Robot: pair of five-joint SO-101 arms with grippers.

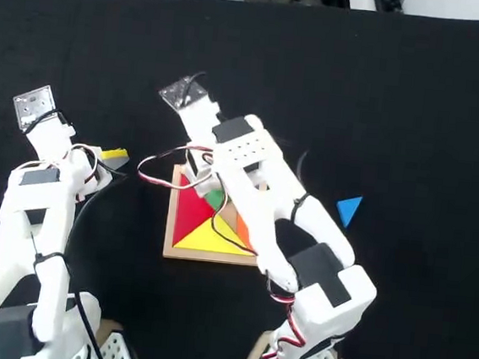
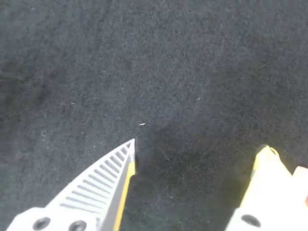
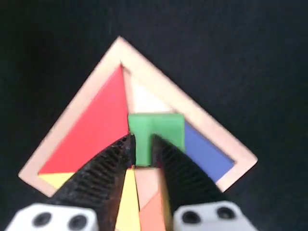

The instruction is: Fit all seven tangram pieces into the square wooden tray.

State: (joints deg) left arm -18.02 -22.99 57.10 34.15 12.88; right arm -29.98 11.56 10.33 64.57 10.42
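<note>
Right claw (image 3: 142,147): mine, over the wooden tray just left of centre in the high view; fingers nearly closed, above the green piece.
Green piece (image 3: 163,130): face up in the tray, under my fingertips. It lies between the red triangle and the blue piece. I cannot tell whether it is seated flat.
Wooden tray (image 1: 207,255): at the middle of the high view, under my right arm.
Red triangle (image 3: 96,134): in the tray, beside the green piece.
Yellow triangle (image 1: 212,240): in the tray, along its lower edge in the high view.
Orange piece (image 3: 153,209): in the tray, below my fingers.
Blue piece (image 3: 204,154): in the tray, against the rim.
Blue triangle (image 1: 349,209): loose on the cloth, right of centre, well apart from the tray.
Left claw (image 2: 197,154): mine, fingers spread wide with nothing between them, above bare black cloth (image 2: 144,57), at the left of the high view.
</note>
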